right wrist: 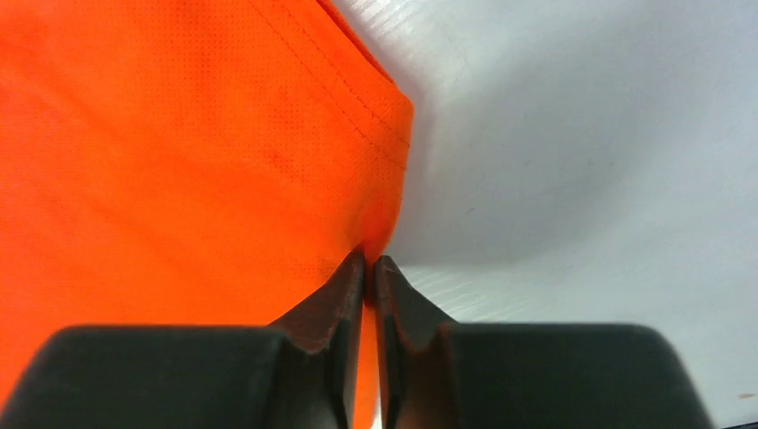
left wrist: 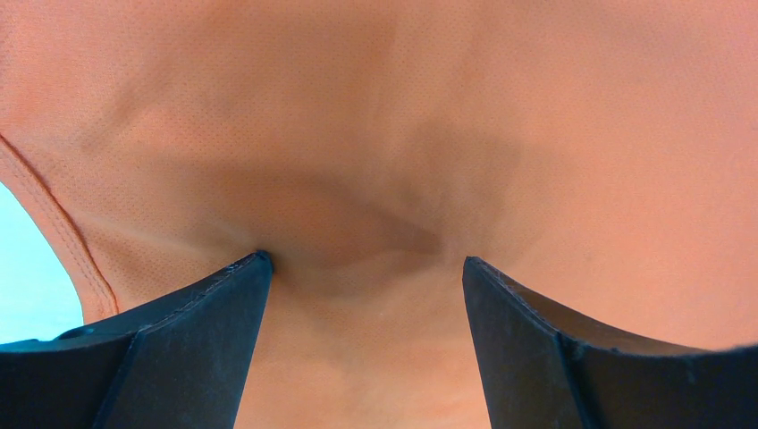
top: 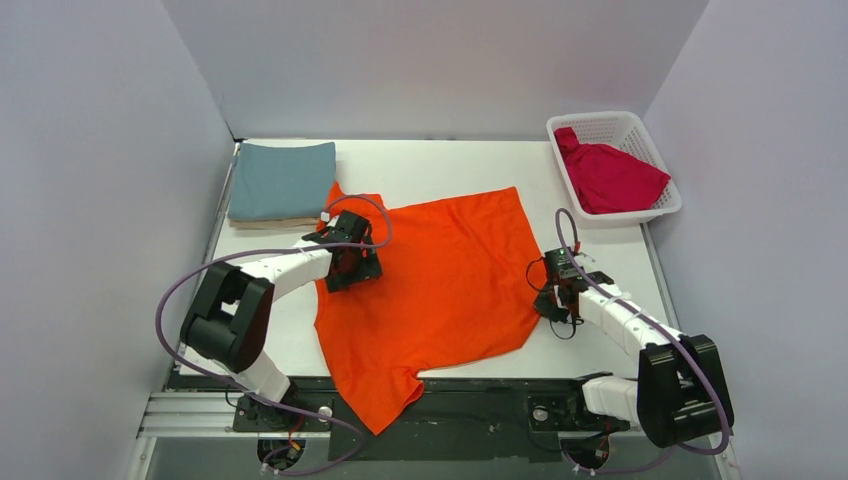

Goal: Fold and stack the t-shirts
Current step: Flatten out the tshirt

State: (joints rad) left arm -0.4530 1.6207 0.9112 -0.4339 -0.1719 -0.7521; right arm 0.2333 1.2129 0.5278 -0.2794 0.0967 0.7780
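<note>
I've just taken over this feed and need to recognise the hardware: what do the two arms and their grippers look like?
The arms match. The left arm and right arm have white links with bulky black joint housings. A thin purple cable loops loosely along each. The left gripper and right gripper are black, with matte wedge-shaped fingers tapering to the tips. No markings show.

At centre lies the spread t-shirt (top: 450, 280); folded stack (top: 282, 180) behind-left, basket (top: 632, 128) (another shirt (top: 610, 180) inside) behind-right.
</note>
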